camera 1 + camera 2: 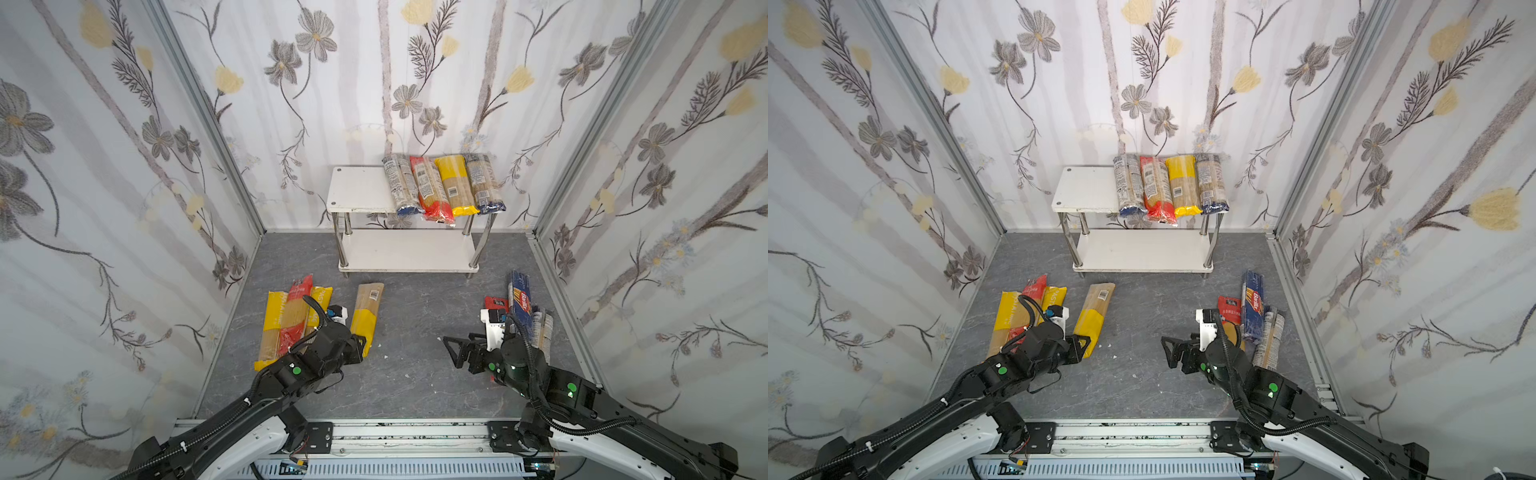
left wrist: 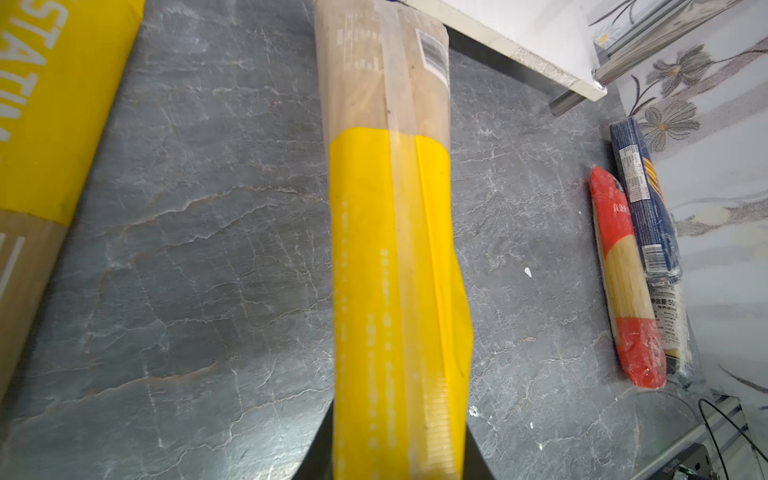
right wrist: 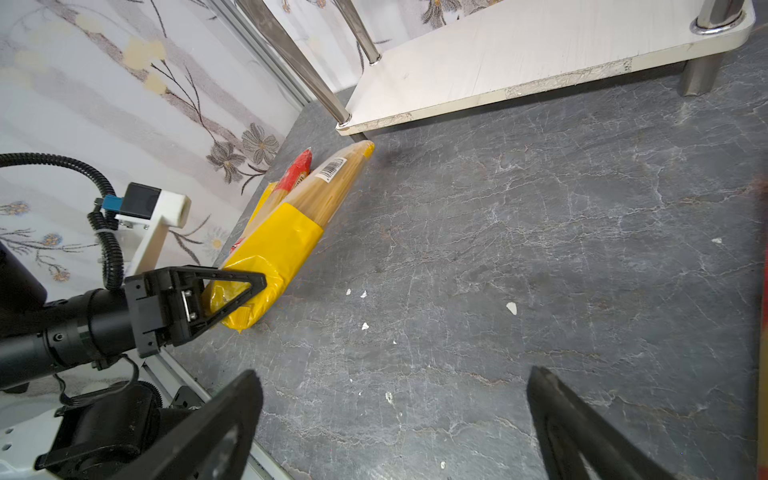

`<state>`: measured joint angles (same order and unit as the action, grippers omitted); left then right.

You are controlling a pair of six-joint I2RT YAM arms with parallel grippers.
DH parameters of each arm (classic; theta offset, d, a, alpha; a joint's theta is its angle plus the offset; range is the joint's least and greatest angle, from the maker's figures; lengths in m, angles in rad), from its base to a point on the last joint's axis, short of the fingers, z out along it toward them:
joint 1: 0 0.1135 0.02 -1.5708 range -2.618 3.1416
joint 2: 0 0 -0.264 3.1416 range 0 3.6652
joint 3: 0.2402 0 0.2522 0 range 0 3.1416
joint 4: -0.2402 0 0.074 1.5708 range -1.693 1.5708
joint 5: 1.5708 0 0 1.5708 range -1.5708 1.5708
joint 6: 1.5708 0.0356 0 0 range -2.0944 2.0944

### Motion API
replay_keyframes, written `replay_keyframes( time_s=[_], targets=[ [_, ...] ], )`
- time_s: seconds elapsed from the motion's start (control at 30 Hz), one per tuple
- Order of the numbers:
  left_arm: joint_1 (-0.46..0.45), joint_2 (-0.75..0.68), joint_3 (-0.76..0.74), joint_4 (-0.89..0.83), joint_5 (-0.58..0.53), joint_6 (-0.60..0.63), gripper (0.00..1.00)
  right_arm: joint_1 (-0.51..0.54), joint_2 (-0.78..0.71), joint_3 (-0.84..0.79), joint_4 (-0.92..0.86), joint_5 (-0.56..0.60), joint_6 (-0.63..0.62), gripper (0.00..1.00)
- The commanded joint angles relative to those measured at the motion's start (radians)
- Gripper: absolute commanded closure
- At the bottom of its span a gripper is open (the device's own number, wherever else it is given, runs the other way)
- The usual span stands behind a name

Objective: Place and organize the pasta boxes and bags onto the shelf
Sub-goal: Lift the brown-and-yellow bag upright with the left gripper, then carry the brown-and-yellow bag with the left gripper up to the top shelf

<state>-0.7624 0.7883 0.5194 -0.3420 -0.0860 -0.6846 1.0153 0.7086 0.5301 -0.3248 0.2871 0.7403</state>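
- The yellow bag (image 1: 368,309) is held with its long axis pointing away from the robot toward the shelf (image 1: 359,187), leaning slightly right in both top views. Its clear, barcoded end is facing the shelf and its yellow end is facing the robot.
- The bag is held up left of centre above the tabletop (image 1: 415,332), short of the shelf's lower board.
- The left gripper (image 3: 245,291) is clamping the bag's yellow end, with the jaws drawn in narrow on it.
- Four bags (image 1: 430,189) are lying side by side on the right half of the shelf's upper board. Their long axes are running front to back and their near ends are overhanging the front edge.
- The left pile (image 1: 276,328) of yellow and red bags is lying just beside the yellow bag, roughly parallel to it.
- The Barilla box (image 1: 521,297) is lying near the right wall among more bags, pointing toward the back.
- White scraps (image 1: 385,356) are lying on the tabletop between the grippers.
- The left arm is reaching low and forward, at a clear angle to the bag.
- The right gripper (image 1: 451,352) is hovering over the tabletop, pointing inward, with its jaws spread wide and gripping nothing.
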Motion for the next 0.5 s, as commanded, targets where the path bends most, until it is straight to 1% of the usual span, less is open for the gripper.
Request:
replay_keyframes(
  time_s=[0.0,0.47],
  targets=[
    [0.002,-0.017,0.065,0.009,-0.04,0.045,1.0,0.002,0.011,0.014,0.001,0.019,-0.008,0.01],
    [0.002,-0.102,0.347,-0.192,-0.055,0.111,1.0,0.002,0.131,0.149,0.007,0.026,-0.078,0.0]
  ],
)
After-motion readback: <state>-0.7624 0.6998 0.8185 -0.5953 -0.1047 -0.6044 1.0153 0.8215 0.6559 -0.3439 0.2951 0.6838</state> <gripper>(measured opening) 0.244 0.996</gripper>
